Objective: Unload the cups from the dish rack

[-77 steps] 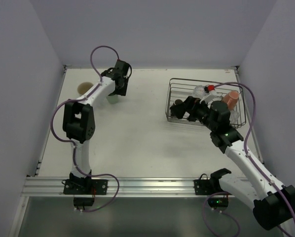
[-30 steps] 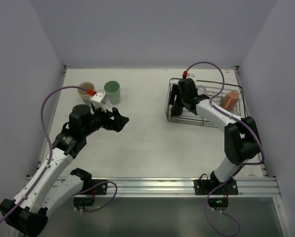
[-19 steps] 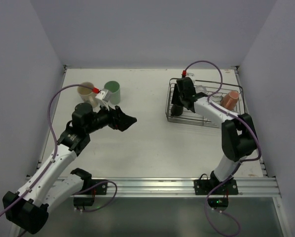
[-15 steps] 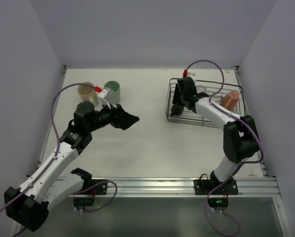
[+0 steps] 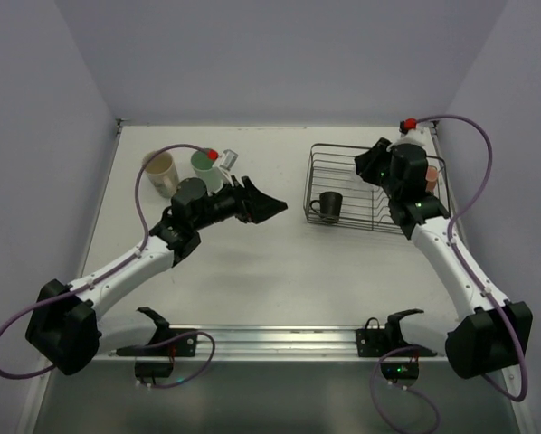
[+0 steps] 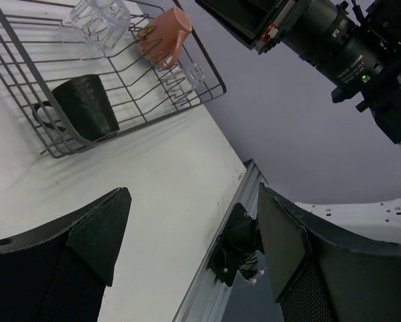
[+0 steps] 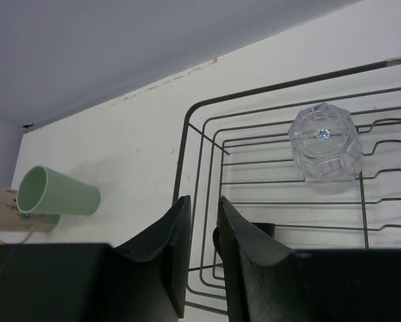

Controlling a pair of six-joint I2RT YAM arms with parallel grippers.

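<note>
Left gripper (image 5: 263,206) hung wide open and empty over the middle of the table (image 5: 252,271), pointing right at the rack (image 5: 308,181). Right gripper (image 7: 202,208) hovered above the rack's far side, its fingers nearly together with nothing between them. A dark cup (image 5: 329,206) stood in the rack's near left corner, a clear glass (image 7: 323,144) sat farther in, and a salmon cup (image 6: 165,37) was at its right end. Green cup (image 5: 204,168) and cream cup (image 5: 160,170) sat at the table's far left, perhaps touching.
</note>
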